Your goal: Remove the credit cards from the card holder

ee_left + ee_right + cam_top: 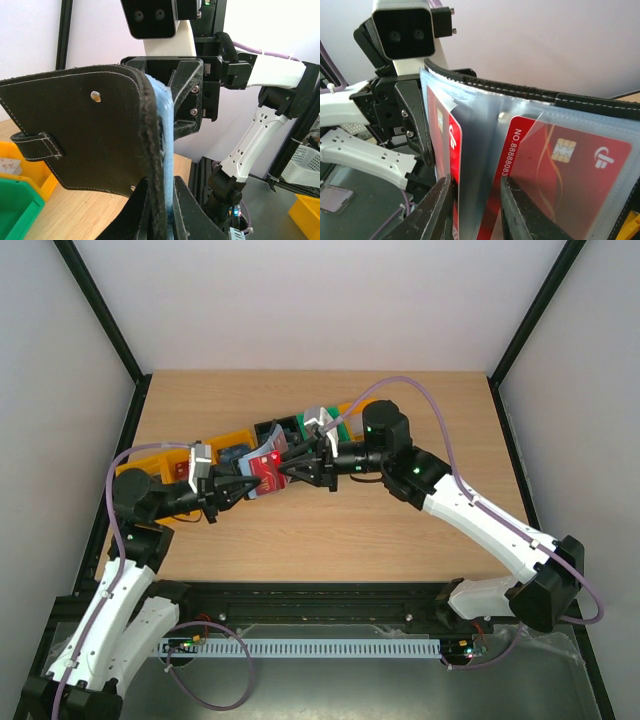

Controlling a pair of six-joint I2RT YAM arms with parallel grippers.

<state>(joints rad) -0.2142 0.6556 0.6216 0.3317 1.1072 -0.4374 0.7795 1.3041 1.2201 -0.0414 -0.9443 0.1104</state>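
Observation:
The black card holder (262, 472) hangs open above the table between both arms. My left gripper (236, 490) is shut on it; in the left wrist view its fingers (162, 192) pinch the black cover (90, 135) and its blue-grey lining. Clear sleeves inside hold red credit cards, one on the right (570, 175) with a chip and pale markings, one edge-on at the left (454, 150). My right gripper (291, 469) meets the holder from the other side. Its jaws (475, 197) stand open around the sleeve fold, and the right fingertip (515, 200) overlaps the right card's edge.
A row of bins runs diagonally behind the holder: yellow bins (165, 462) at the left, a black one (275, 430) in the middle, a green one (345, 420) at the right. Bare wooden table (330, 540) lies beneath the grippers.

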